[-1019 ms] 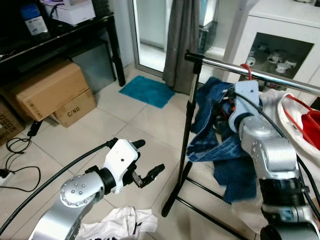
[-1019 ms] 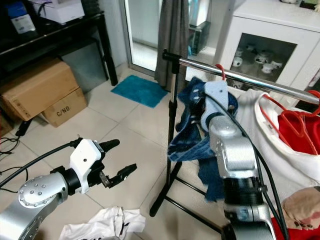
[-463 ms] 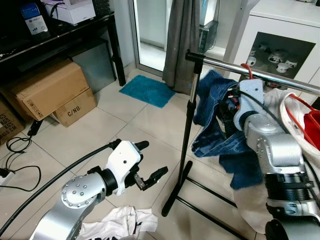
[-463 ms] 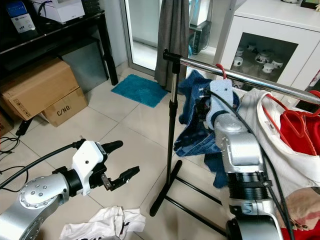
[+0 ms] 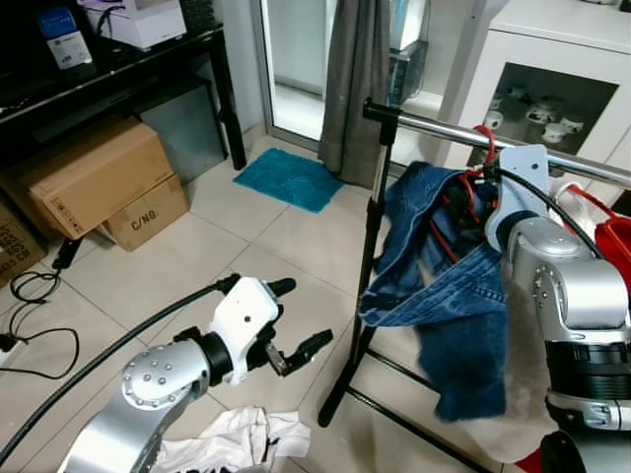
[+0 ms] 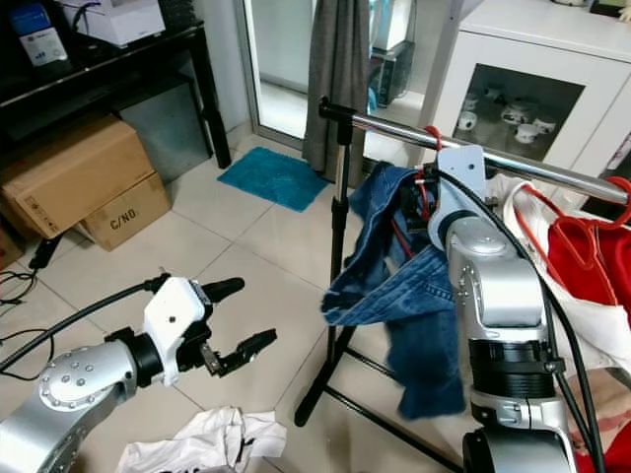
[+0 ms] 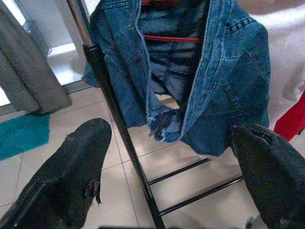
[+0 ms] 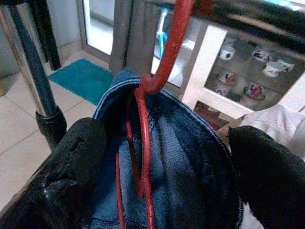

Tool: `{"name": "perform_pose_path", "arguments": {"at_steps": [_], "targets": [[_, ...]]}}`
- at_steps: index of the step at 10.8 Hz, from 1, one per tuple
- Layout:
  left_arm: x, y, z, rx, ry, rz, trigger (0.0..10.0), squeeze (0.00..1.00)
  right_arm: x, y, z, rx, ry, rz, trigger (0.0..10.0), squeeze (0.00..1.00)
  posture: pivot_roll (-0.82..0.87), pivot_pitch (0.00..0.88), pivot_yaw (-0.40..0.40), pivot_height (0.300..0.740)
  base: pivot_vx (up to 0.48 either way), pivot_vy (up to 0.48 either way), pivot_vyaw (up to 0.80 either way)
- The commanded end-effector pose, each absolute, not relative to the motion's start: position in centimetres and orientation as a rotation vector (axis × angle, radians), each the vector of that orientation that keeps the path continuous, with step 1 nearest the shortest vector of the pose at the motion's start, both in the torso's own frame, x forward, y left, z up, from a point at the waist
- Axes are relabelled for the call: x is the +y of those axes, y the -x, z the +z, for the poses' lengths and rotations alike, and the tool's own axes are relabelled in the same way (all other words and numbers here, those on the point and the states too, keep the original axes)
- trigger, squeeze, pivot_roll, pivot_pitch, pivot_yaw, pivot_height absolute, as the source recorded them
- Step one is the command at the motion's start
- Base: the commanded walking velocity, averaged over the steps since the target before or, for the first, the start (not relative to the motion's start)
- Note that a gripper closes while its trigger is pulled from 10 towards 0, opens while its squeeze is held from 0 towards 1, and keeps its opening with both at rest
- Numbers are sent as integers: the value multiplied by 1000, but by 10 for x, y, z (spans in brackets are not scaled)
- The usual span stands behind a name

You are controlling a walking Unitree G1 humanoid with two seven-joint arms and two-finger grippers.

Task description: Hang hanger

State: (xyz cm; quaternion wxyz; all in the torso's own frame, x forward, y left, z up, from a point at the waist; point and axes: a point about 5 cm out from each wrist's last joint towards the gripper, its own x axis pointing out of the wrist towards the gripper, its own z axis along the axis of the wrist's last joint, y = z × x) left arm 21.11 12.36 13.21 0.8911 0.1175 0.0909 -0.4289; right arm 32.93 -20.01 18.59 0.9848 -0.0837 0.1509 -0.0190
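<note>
A red hanger (image 8: 145, 119) carrying a blue denim garment (image 5: 449, 296) hangs by its hook (image 5: 484, 139) on the silver rail (image 5: 434, 129) of a black clothes stand (image 5: 371, 246). My right gripper (image 8: 164, 164) is open just below the rail. Its two black fingers (image 8: 71, 167) stand one on each side of the hanger's neck and the denim collar, not gripping them. Low over the floor tiles to the left of the stand, my left gripper (image 5: 296, 315) is open and holds nothing. It faces the stand's pole and the denim (image 7: 190, 81).
Further right, the rail carries a second red hanger with white clothing (image 5: 592, 212). A white garment (image 5: 232, 443) lies on the floor by my left arm. Cardboard boxes (image 5: 94, 177), cables (image 5: 30, 325), a teal mat (image 5: 289, 179), a grey curtain (image 5: 355, 79) and a white cabinet (image 5: 552, 99) surround the stand.
My right wrist has shifted to the right along the rail. The denim has swung out and now hangs lower and more spread. The left arm has hardly moved.
</note>
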Motion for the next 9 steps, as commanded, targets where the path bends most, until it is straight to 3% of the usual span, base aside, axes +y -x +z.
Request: {"name": "perform_pose_path", "arguments": {"at_steps": [1,2,3,5,6,7,9], "targets": [[121,-211,136,175,-250,-909,10000,0,-197,-329,181,324,177,-18,10000,0,-1,0,33,740,0,0,0],[120,-213,137,171,-249,-912,10000,0,-190,-332,183,325,172,15,10000,0,-1,0,35,740,0,0,0],[119,-213,137,170,-249,-914,10000,0,-187,-335,183,328,166,30,8353,0,1,0,33,740,0,0,0],[118,-213,138,168,-251,-918,10000,0,-185,-340,174,347,161,38,0,0,4,0,31,740,0,0,0],[119,-213,138,169,-253,-917,10000,0,-186,-344,172,353,169,32,1216,0,5,0,30,740,0,0,0],[118,-214,138,167,-254,-916,10000,0,-186,-347,176,343,183,27,10000,0,5,0,26,740,0,0,0],[117,-215,138,166,-254,-914,10000,0,-184,-349,177,323,168,43,10000,0,1,0,24,740,0,0,0]]}}
